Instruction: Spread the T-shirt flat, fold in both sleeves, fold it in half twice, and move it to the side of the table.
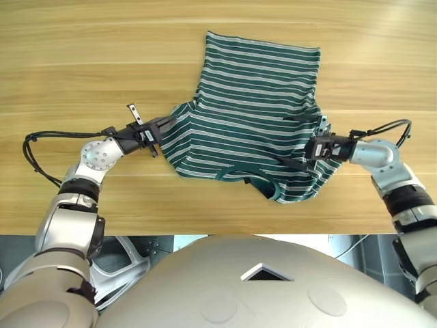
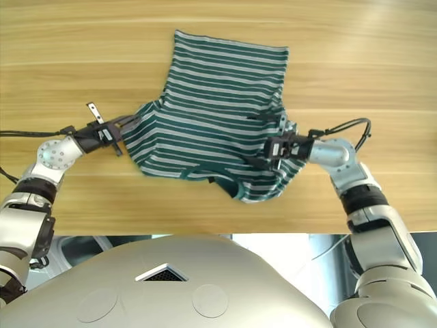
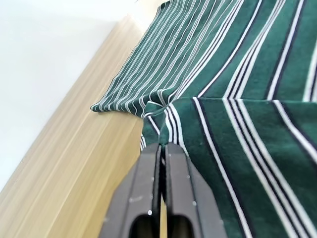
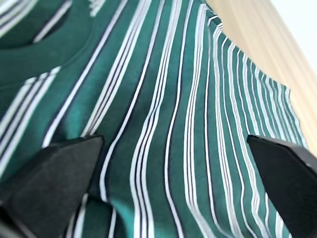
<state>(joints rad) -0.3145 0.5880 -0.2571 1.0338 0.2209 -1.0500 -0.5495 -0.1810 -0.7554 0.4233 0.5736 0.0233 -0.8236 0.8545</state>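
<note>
At the robot's left, the left gripper [image 1: 162, 128] lies low over the pale wooden table [image 1: 82, 55], its two dark fingers [image 3: 148, 183] pressed together. Their tips sit on the left edge of the dark green cotton T-shirt with thin white and navy stripes [image 1: 252, 89], apparently pinching a fold of cloth at the edge of the sleeve.

The T-shirt lies near the middle of the table, its hem toward the far side and its plain green neckline [image 1: 229, 178] toward the near edge. The far half lies fairly smooth. The near half is rumpled: the shoulders are drawn in, the right sleeve is gathered under or against the body, and a lump of cloth hangs close to the table's near edge.

At the robot's right, the right gripper [image 1: 295, 140] rests over the T-shirt's right shoulder area with its fingers [image 4: 59, 168] spread wide and nothing between them.

By my reading, the task is in its first step. The spreading is only partly done, since the right sleeve and shoulders need pulling outward. Both sleeve folds, the two halvings and the move to the table's side all remain.
</note>
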